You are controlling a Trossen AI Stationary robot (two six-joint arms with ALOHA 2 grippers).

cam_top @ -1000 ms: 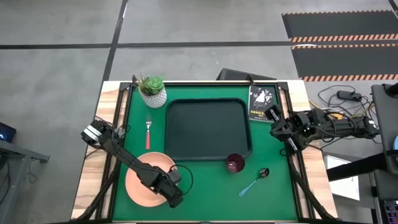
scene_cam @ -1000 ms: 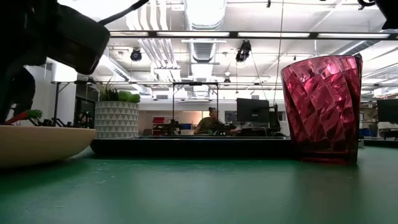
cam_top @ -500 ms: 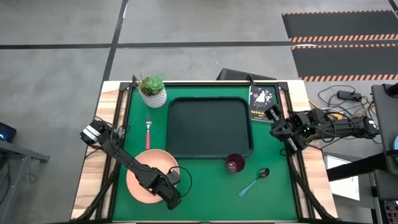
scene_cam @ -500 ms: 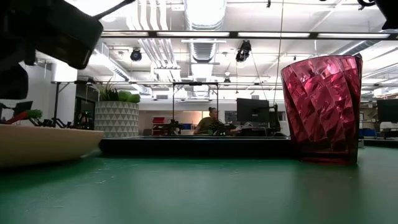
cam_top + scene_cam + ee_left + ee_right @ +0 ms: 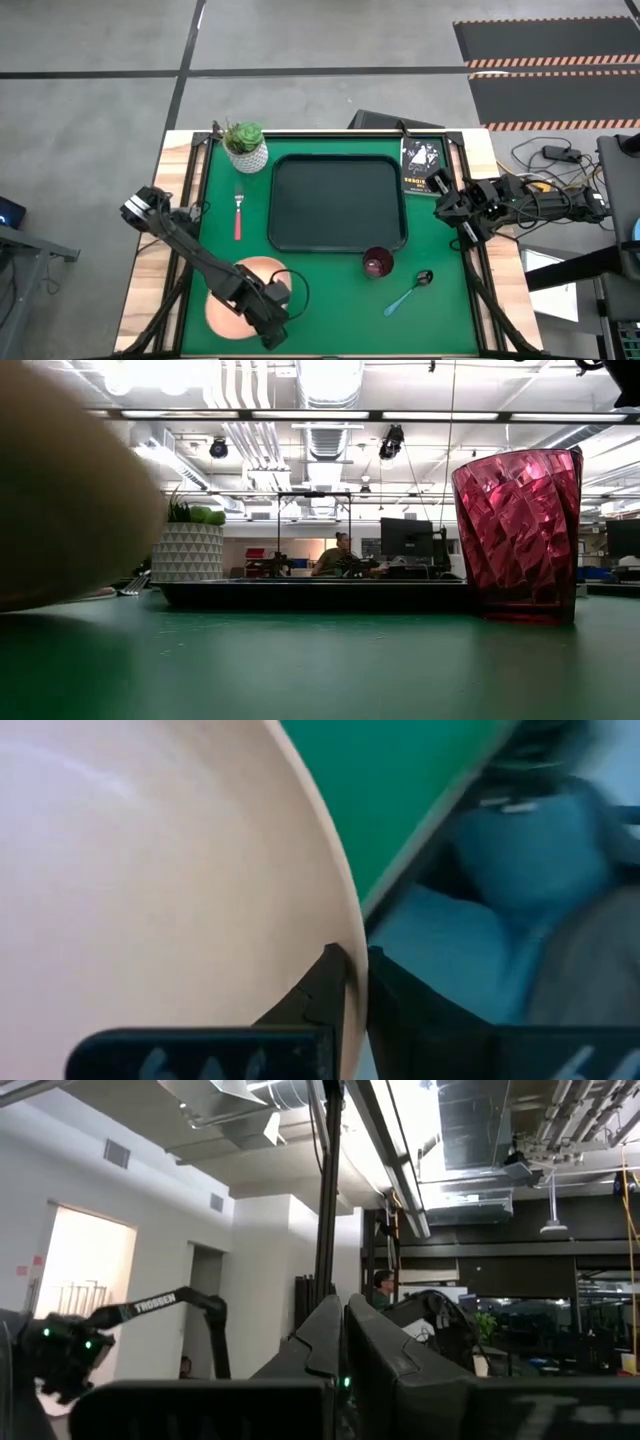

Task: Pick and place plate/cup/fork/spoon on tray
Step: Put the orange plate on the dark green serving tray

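The salmon-pink plate [image 5: 222, 308] is tipped up at the table's near left, and its underside fills the left of the low view [image 5: 70, 490]. My left gripper [image 5: 268, 322] is shut on its rim. The maroon cup [image 5: 377, 264] stands on the green mat just off the tray's near right corner. The pink-handled fork [image 5: 238, 215] lies left of the dark tray [image 5: 335, 162]. The blue-handled spoon [image 5: 408, 292] lies near the cup. My right gripper [image 5: 445, 200] waits shut at the table's right edge, pointing up. My left gripper pinches the plate's rim [image 5: 345, 935] on its near right side. One finger [image 5: 315, 995] lies on the plate's inner face, the other [image 5: 400, 1010] outside under the rim. The fingers slant down from above. The held side is raised and the plate tilts; whether its far edge touches the mat I cannot tell.
A white pot with a green plant [image 5: 246, 147] stands at the tray's far left corner. A small black booklet [image 5: 420, 165] lies at the far right. The tray [image 5: 310, 596] holds nothing. Bare green mat lies between plate and cup.
My left gripper has shut on the plate's near right rim and risen. The plate, flat on the mat a second ago, is now tipped up with its held side lifted, and it looms large in the low view.
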